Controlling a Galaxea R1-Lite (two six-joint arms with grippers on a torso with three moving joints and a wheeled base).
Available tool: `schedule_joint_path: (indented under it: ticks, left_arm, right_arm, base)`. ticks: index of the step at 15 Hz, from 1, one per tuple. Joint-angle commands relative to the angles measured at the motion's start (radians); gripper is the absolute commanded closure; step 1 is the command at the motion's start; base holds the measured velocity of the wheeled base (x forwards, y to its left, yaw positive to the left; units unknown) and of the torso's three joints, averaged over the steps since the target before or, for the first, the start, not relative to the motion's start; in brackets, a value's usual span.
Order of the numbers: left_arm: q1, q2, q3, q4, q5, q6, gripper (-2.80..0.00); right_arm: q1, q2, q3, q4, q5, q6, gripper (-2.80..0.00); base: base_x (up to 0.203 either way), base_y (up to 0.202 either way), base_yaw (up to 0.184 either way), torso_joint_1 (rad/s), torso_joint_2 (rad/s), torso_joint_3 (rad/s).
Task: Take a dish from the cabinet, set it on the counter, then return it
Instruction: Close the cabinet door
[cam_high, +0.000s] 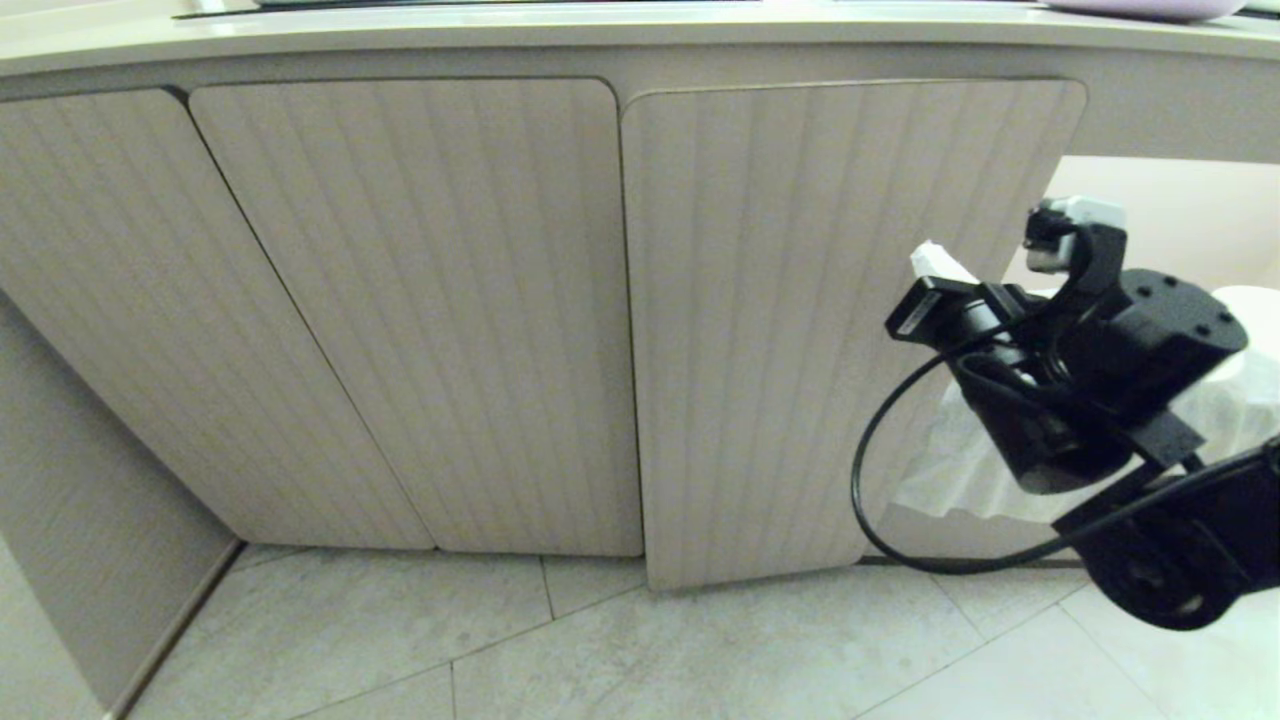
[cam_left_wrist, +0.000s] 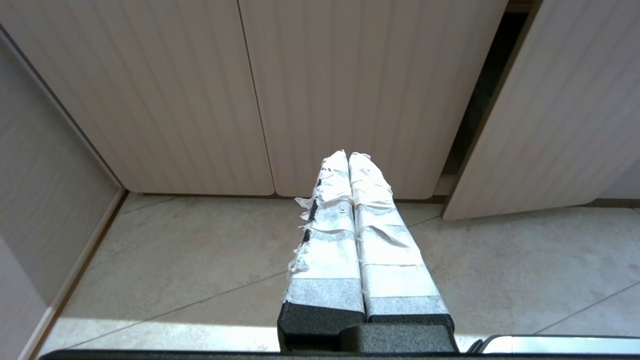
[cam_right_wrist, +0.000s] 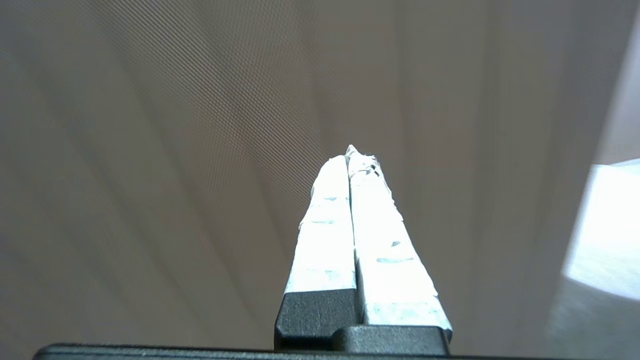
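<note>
The low beige cabinet (cam_high: 420, 300) with vertically ribbed, round-cornered doors fills the upper and middle frame, its rightmost ribbed door (cam_high: 830, 330) standing slightly ajar, and the smooth cream-beige counter (cam_high: 600, 30) runs along the top edge. At right of centre the black right gripper (cam_right_wrist: 352, 155), its white-taped fingers pressed together on nothing, points at that door. The left gripper (cam_left_wrist: 347, 157), jaws likewise closed and empty, hangs low above the pale tiled floor (cam_left_wrist: 175, 260); the cream plate is not visible.

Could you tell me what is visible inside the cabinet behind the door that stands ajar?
The ajar door of the cabinet exposes only a narrow dark gap; no shelf or dish can be made out there. The rest of the interior behind that door is covered by it.
</note>
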Motion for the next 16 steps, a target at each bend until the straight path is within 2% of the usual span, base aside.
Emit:
schedule_joint_path:
  ticks: [1,4,6,8,9,12,14,16]
  left_arm:
    - [0.0,0.0,0.0,0.0,0.0,0.0,0.0]
    - [0.0,0.0,0.0,0.0,0.0,0.0,0.0]
    - [0.0,0.0,0.0,0.0,0.0,0.0,0.0]
    - [0.0,0.0,0.0,0.0,0.0,0.0,0.0]
    - [0.0,0.0,0.0,0.0,0.0,0.0,0.0]
    - [0.0,0.0,0.0,0.0,0.0,0.0,0.0]
    - [0.0,0.0,0.0,0.0,0.0,0.0,0.0]
    - [0.0,0.0,0.0,0.0,0.0,0.0,0.0]
  right_arm:
    - [-0.004,-0.132,0.077,0.006,-0.002,0.001,0.0]
    - [-0.006,-0.304,0.183,0.058,-0.001,-0.002,0.0]
    - [-0.003,-0.442,0.309,0.1,0.012,-0.005,0.0]
    - [-0.012,-0.596,0.442,0.151,0.082,-0.011,0.0]
    - [-0.045,-0.681,0.48,0.204,0.136,-0.015,0.0]
    - [-0.176,-0.903,0.583,0.376,0.221,-0.033,0.0]
    - [-0.206,-1.087,0.659,0.489,0.278,-0.042,0.0]
    - [-0.229,-1.287,0.694,0.686,0.313,-0.065,0.0]
  base:
    - [0.0,0.0,0.0,0.0,0.0,0.0]
    - [0.0,0.0,0.0,0.0,0.0,0.0]
    - [0.0,0.0,0.0,0.0,0.0,0.0]
    - [0.0,0.0,0.0,0.0,0.0,0.0]
    - [0.0,0.0,0.0,0.0,0.0,0.0]
    - [0.0,0.0,0.0,0.0,0.0,0.0]
    - [0.0,0.0,0.0,0.0,0.0,0.0]
    - [0.0,0.0,0.0,0.0,0.0,0.0]
